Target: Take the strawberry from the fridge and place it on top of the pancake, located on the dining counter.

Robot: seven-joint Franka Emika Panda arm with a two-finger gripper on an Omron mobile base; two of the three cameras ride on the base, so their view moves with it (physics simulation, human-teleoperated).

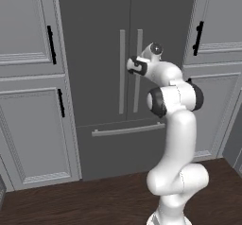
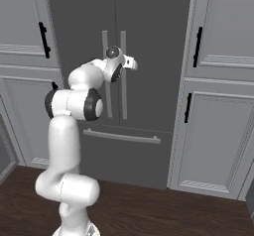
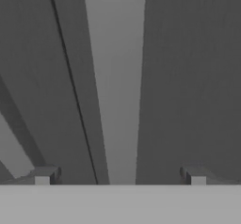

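The dark grey fridge (image 1: 101, 39) stands straight ahead with both doors closed, so the strawberry is hidden. Its two long silver bar handles (image 1: 122, 70) flank the centre seam. My gripper (image 1: 132, 66) is raised against the right door's handle (image 2: 123, 81), at about the handle's upper half. In the hand view that silver handle (image 3: 117, 77) runs up the middle between my two fingertips (image 3: 44, 175), and the gripper (image 3: 120, 176) is open around it without closing on it. The pancake and the dining counter are out of view.
Light grey panelled cabinets (image 1: 28, 101) with black handles stand to the left of the fridge, and more cabinets (image 2: 218, 121) to its right. The fridge's bottom drawer (image 1: 120, 148) carries a horizontal silver bar. Dark wood floor (image 2: 163, 210) lies below.
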